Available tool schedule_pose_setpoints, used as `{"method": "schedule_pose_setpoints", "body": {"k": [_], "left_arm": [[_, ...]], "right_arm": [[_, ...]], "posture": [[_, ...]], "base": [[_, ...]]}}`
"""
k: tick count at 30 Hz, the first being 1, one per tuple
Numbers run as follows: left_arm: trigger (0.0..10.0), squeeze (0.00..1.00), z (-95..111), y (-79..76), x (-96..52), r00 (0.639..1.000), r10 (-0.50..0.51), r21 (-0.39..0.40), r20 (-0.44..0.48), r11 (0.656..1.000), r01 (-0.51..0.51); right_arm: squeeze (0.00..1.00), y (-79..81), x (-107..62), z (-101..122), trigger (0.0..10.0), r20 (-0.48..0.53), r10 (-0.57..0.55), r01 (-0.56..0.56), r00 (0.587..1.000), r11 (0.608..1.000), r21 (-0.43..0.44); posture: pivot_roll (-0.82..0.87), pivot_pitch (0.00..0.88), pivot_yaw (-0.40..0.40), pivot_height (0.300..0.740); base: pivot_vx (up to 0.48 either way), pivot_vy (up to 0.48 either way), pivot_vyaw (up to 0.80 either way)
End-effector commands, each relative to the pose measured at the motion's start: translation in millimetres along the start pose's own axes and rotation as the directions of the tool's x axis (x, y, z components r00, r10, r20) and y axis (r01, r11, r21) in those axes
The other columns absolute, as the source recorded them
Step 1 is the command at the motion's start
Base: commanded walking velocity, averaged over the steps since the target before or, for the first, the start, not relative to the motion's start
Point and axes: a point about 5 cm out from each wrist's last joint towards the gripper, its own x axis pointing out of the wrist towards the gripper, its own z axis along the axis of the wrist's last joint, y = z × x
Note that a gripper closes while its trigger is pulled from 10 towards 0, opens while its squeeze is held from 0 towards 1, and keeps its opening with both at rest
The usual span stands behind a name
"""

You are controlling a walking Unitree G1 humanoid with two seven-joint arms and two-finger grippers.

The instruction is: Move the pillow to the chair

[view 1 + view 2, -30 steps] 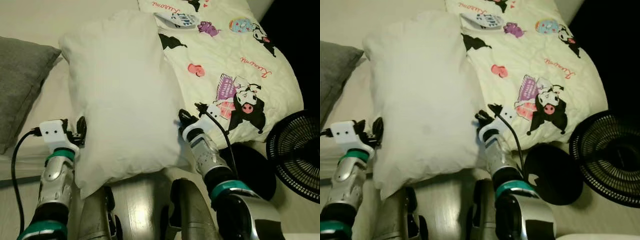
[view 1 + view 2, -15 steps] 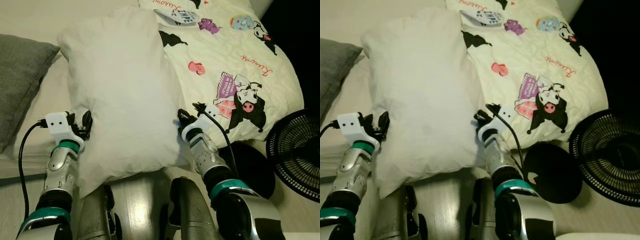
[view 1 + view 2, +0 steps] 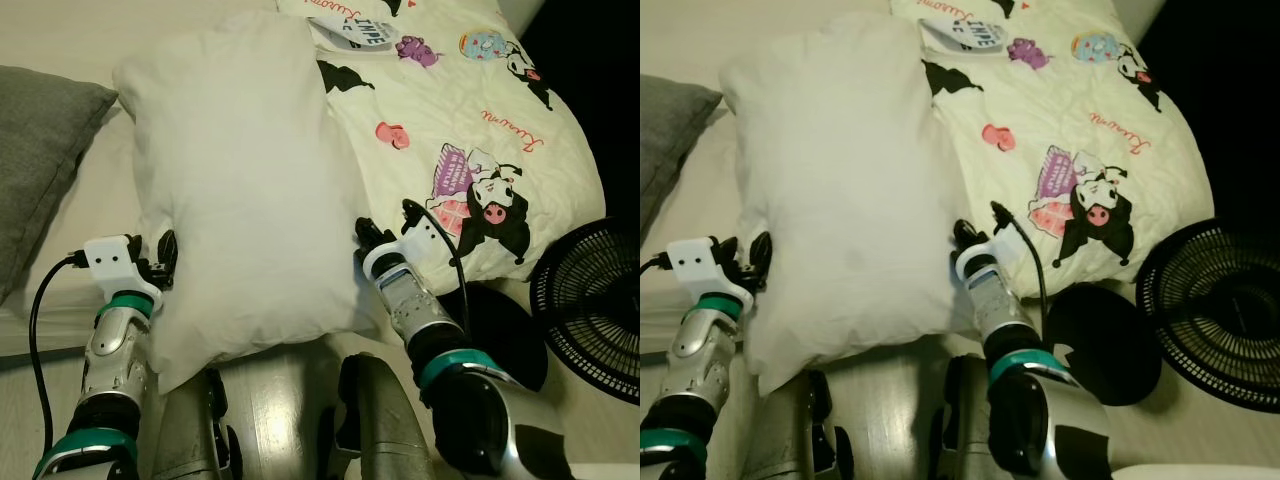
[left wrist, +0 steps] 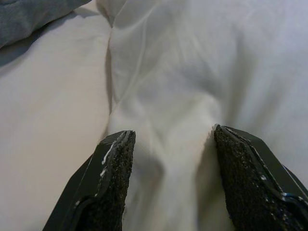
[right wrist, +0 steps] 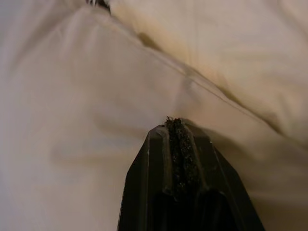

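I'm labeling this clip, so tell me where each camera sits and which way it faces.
Left and right eye views: on the head, looking down at the white pillow on the bed; both silver arms show.
Left wrist view: along the left pincer, fingers apart at the pillow's edge.
Right wrist view: along the right pincer, fingers together against the pillow.
Shared: all four views show the pillow.

Pillow (image 3: 240, 190): plain white cloth, matt, soft, w/ creases. Grey cushion (image 3: 40, 160): coarser woven fabric, matt. Quilt (image 3: 470, 120): cream cloth, stitched/quilted, printed cartoon figs, matt. Bed sheet (image 4: 53, 125): smooth off-white cloth. Left gripper (image 4: 168, 180): black fingers w/ rough grainy pads, hard smooth plastic edges, a few scuffs. Right gripper (image 5: 179, 154): same gritty pad betw. smooth black shells. Arms: brushed silver metal, glossy. Fan (image 3: 590, 300): black grille, slight sheen.
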Motion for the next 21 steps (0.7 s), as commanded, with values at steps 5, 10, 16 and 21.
{"method": "schedule_pose_setpoints", "body": {"k": [5, 10, 16, 21], "left_arm": [[10.0, 0.0, -16.7, -1.5, -10.1, 0.998, 0.001, 0.01, -0.056, 1.0, -0.001], [10.0, 0.0, -18.6, 1.0, -10.8, 0.998, 0.014, -0.024, -0.067, 1.0, -0.016], [10.0, 0.0, -36.0, 30.4, -15.9, 0.962, 0.169, -0.127, -0.214, 0.972, -0.199], [10.0, 0.0, -41.2, 40.8, -18.9, 0.932, 0.241, -0.14, -0.271, 0.948, -0.285]], "right_arm": [[1.0, 7.0, -0.2, -0.7, 10.0, 0.015, 0.138, -0.134, 0.99, 0.921, 0.365], [1.0, 13.4, -0.3, 0.9, 10.0, 0.011, 0.225, -0.212, 0.974, 0.899, 0.384], [1.0, 11.4, -4.3, -20.0, 10.0, -0.148, 0.251, -0.24, 0.957, 0.966, 0.093], [1.0, 6.6, -7.0, -24.7, 10.0, -0.175, 0.242, -0.23, 0.955, 0.969, 0.086]], "posture": [[-0.03, 0.263, -0.084, 0.592], [-0.04, 0.261, -0.088, 0.592], [-0.06, 0.269, -0.096, 0.592], [-0.08, 0.276, -0.102, 0.592]], "base": [[0.0, 0.0, 0.0], [0.0, 0.0, 0.0], [0.0, 0.0, 0.0], [0.0, 0.0, 0.0]]}}
